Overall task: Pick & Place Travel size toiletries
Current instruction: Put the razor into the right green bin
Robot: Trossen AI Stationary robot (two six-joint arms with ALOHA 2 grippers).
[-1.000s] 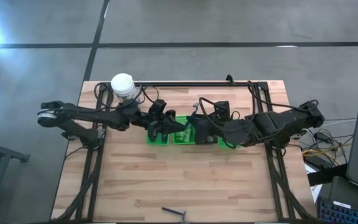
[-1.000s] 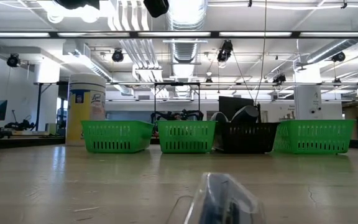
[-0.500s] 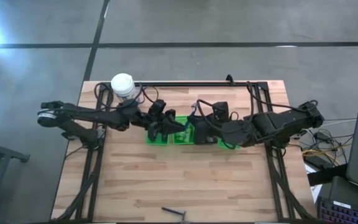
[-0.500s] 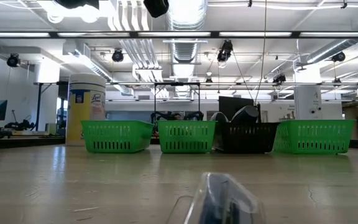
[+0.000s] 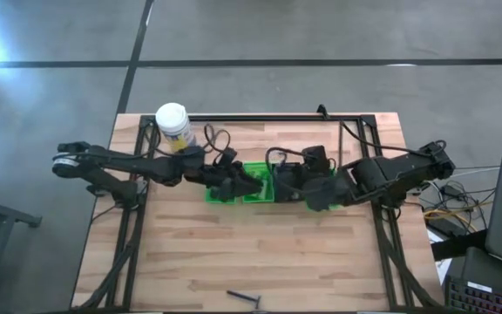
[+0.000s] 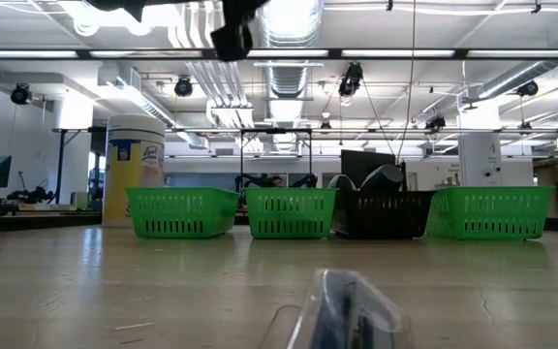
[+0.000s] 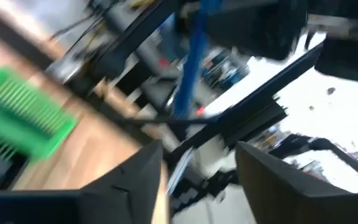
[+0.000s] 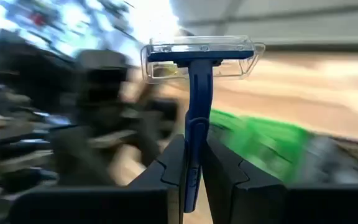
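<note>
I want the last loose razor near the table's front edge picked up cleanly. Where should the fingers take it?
Grip the razor on its thin dark handle, near the middle, coming straight down from above. It lies flat on the table, with nothing beside it; closing across the narrow width looks safest.

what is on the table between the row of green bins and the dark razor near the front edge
Nothing: in the high view, bare wood table runs from the square green plastic bins to the thin dark razor.
</note>
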